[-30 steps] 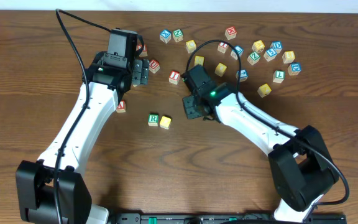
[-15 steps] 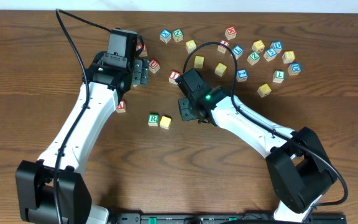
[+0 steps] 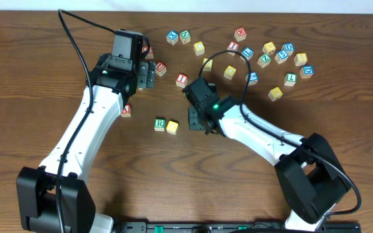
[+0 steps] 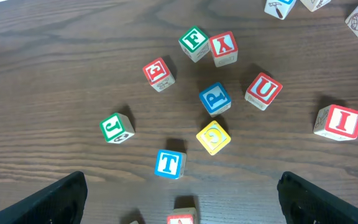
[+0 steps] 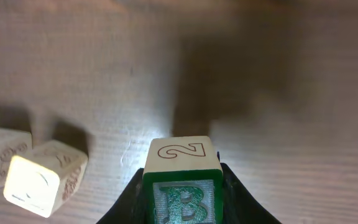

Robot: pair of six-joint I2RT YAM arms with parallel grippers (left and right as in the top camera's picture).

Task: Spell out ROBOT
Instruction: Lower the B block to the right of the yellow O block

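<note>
- The B cube [image 5: 182,199] is the one we are busy with. The right fingers [image 3: 194,120] are clenched on it from both sides, and its green B faces the right wrist camera.
- From above, the arm hides the B cube. The right fingers are in the middle of the frame, just to the right of the row we are building.
- We cannot tell if the B cube is touching the bench [image 3: 193,188] or is a little above it.
- The row has two cubes so far. The R cube [image 3: 160,123] comes first and the yellow O cube [image 3: 172,127] sits right next to it. They are close together and almost in a line.
- So we think R and O are done. B is nearly there, but it has not been let go.
- Two letters are left after that: one more O and the T.
- The T cube [image 4: 168,163] has a blue letter. It lies low in the middle of the left wrist view, with other letter cubes around it and none touching it.
- The other yellow cubes [image 3: 230,72] lie in the upper right of the frame, well apart from the row. One of them could be our second O.
- The left fingers [image 3: 149,74] are spread wide and hold nothing. They hang over the cubes in the upper left.
</note>
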